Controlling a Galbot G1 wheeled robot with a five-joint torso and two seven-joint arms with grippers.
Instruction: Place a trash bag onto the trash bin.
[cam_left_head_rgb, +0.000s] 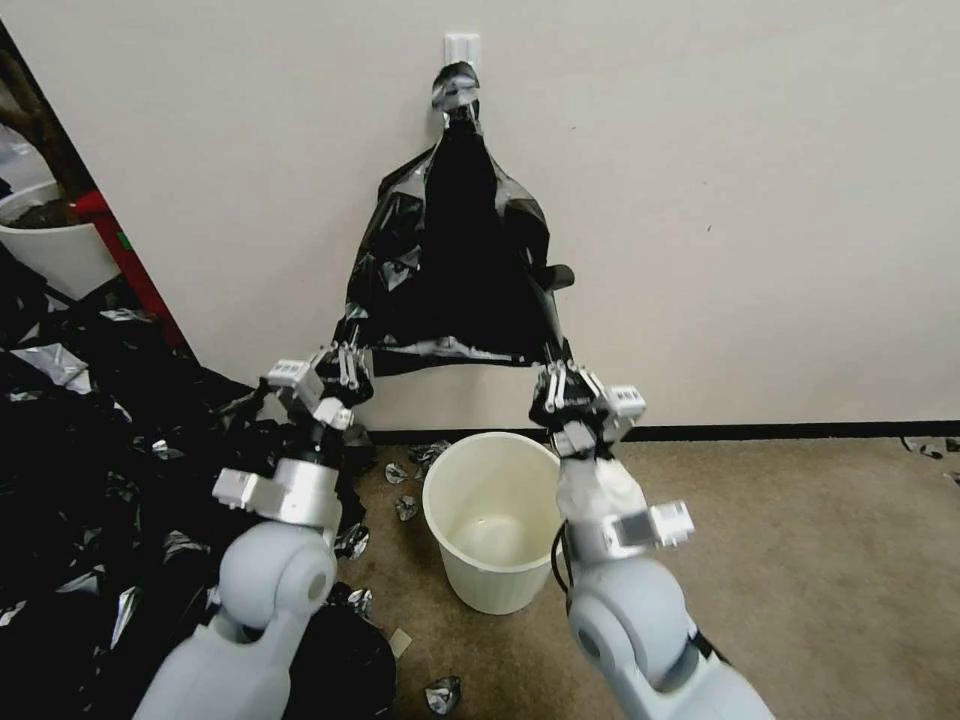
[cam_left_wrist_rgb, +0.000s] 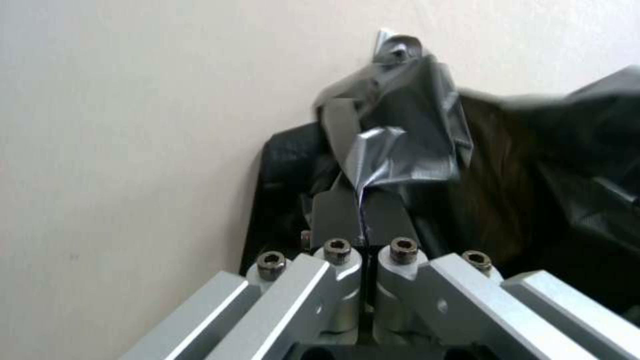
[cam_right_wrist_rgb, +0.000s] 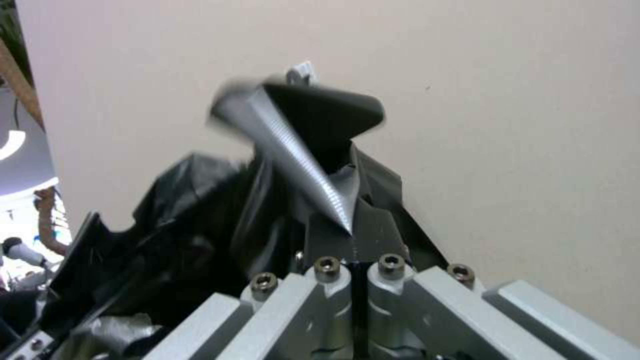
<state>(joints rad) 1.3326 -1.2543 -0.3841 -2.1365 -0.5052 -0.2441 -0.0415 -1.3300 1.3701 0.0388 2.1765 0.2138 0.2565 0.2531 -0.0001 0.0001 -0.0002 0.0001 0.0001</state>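
The trash bag (cam_left_head_rgb: 455, 270), thin glossy black film with silvery creases, hangs against the wall from a hook by its narrow neck (its lower edge stretched wide and nearly level), above the trash bin (cam_left_head_rgb: 495, 535), a cream-white round bucket standing upright and open on the floor.

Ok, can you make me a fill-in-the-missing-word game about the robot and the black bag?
1. The trash bag hangs from a hook on the ____.
2. The left gripper and right gripper each pinch a bottom ____ of the bag.
3. The trash bin stands on the ____, below the bag.

Missing words: wall; corner; floor
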